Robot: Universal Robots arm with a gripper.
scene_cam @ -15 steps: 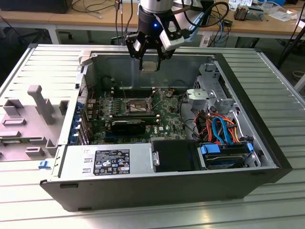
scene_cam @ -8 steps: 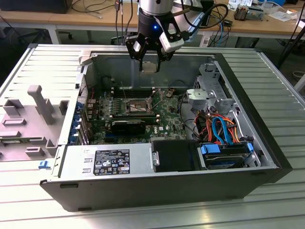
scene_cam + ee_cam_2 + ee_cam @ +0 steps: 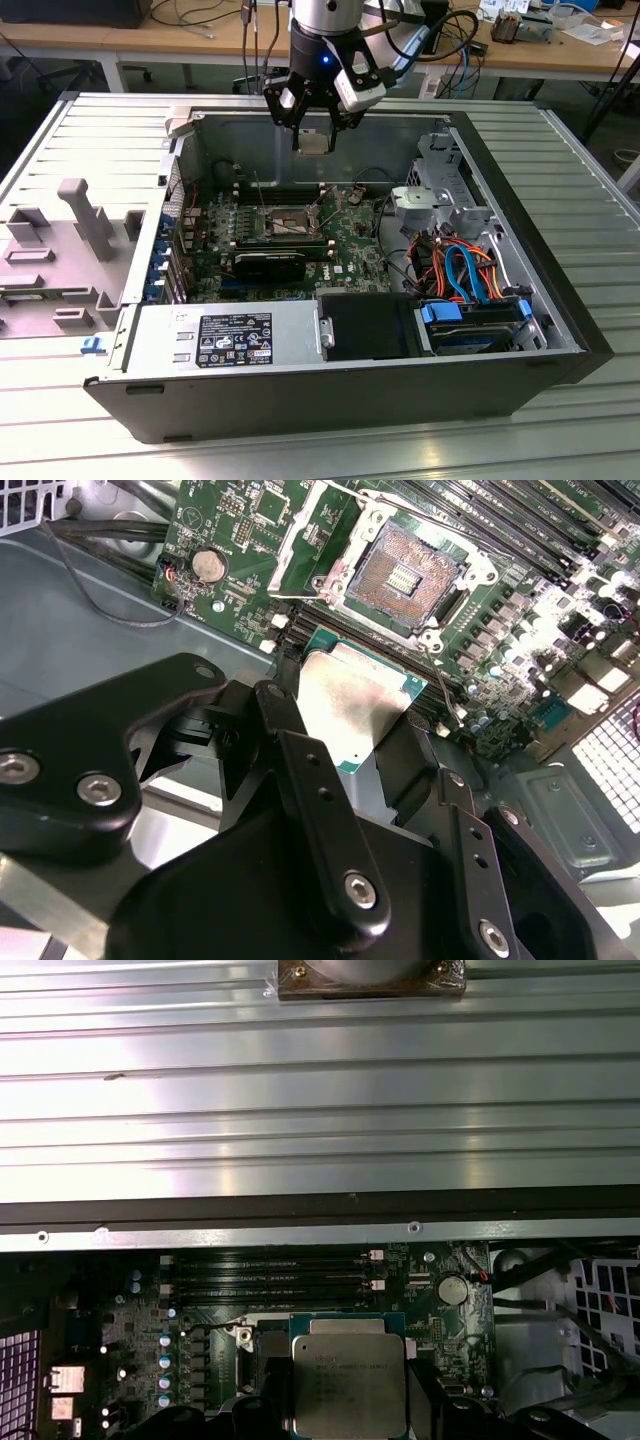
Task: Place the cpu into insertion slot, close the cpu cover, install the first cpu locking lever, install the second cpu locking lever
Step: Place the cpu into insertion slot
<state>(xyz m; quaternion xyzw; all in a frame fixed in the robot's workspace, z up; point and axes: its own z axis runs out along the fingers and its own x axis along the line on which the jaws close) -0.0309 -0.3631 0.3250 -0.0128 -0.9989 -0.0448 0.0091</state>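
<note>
Above the open computer case (image 3: 300, 385), near its far wall in the exterior view, the gripper (image 3: 315, 138) hangs from the arm and is clamped on the cpu (image 3: 350, 705). In the second wrist view the black fingers (image 3: 285, 715) press the chip from two opposite edges, its dull silver top exposed between them. The chip is held level and in the air, clear of the green board (image 3: 345, 255) below.

The insertion slot (image 3: 400, 575) is uncovered: its bed of contacts shows plainly inside the silver-grey rim. In the exterior view it sits on the board (image 3: 286, 222), below the held chip and nearer the camera. The cpu cover (image 3: 295, 538) is raised off the socket, standing along one edge. Thin wire levers lie loose beside the socket; their exact position cannot be told.

In the first wrist view the chip (image 3: 348, 1385) hangs in front of the socket area, with the long black memory slots (image 3: 270, 1270) just beyond and a coin battery (image 3: 452, 1290) to one side. The case rests on a ribbed metal table (image 3: 590, 200).
</note>
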